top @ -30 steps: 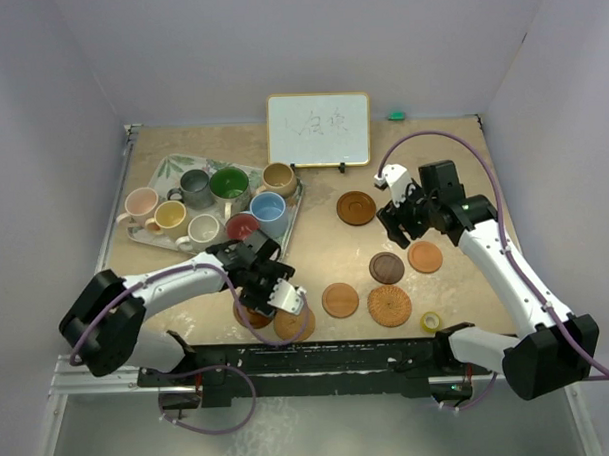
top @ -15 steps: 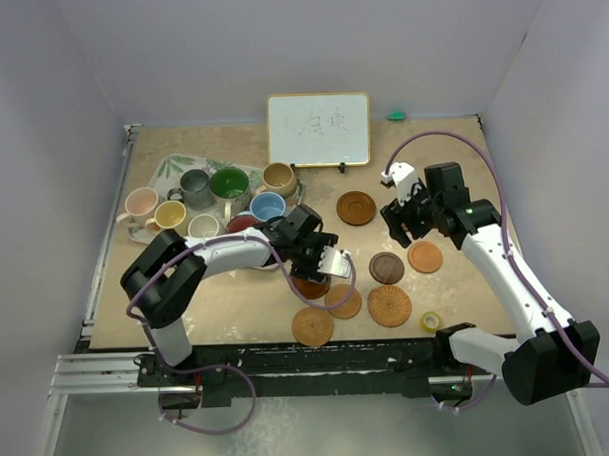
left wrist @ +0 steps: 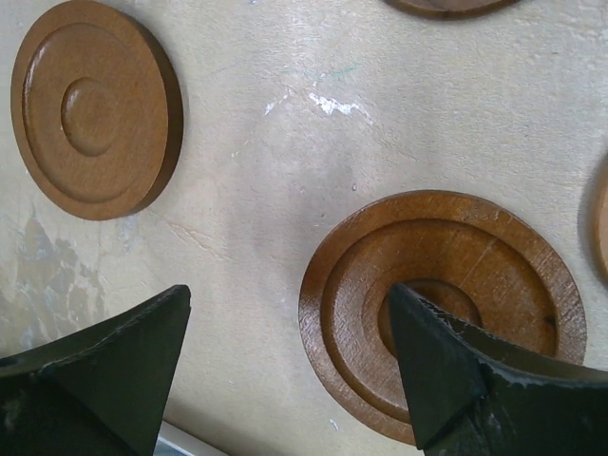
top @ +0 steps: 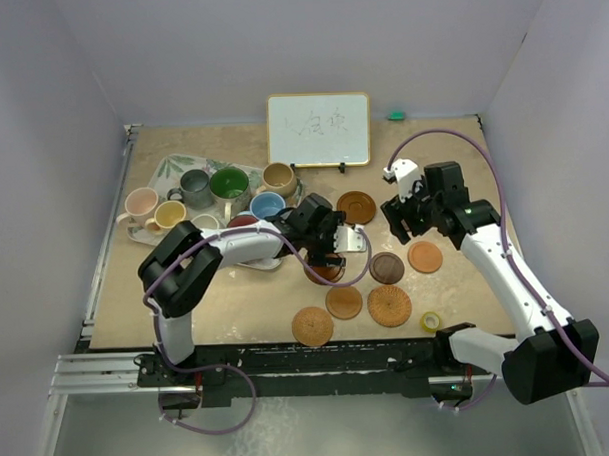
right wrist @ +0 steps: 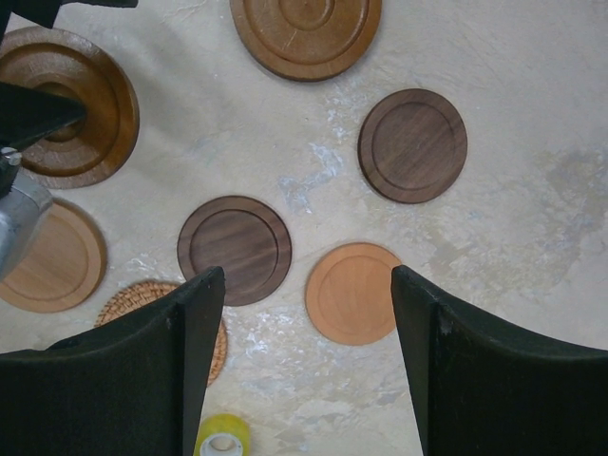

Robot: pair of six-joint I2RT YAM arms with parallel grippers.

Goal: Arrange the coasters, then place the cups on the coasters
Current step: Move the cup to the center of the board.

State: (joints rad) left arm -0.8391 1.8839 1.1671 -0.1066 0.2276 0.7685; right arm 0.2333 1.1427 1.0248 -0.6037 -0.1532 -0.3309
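Note:
My left gripper [top: 330, 255] [left wrist: 285, 323] is open low over the table, one fingertip [left wrist: 456, 370] above the centre of a ringed brown coaster [top: 326, 271] [left wrist: 437, 313]. A second ringed coaster [left wrist: 90, 109] lies beside it. My right gripper [top: 402, 223] [right wrist: 309, 275] hangs open and empty above an orange coaster [top: 425, 257] [right wrist: 353, 292] and a dark brown coaster [top: 387, 268] [right wrist: 235, 249]. Another dark coaster [right wrist: 412, 145] lies beyond them. Woven coasters [top: 389, 306] [top: 312, 327] lie nearer the front. The cups, among them the green one [top: 229, 183], stand on the leaf tray [top: 167, 169].
A whiteboard [top: 319, 129] stands at the back. A yellow tape roll [top: 430, 322] [right wrist: 223, 442] sits near the front right edge. The left arm reaches across in front of the tray, partly hiding the red cup [top: 242, 223]. Walls close in three sides.
The left arm swung from the front left to the table's middle, bringing the ringed brown coaster along, and its jaws spread wider. The right gripper barely moved.

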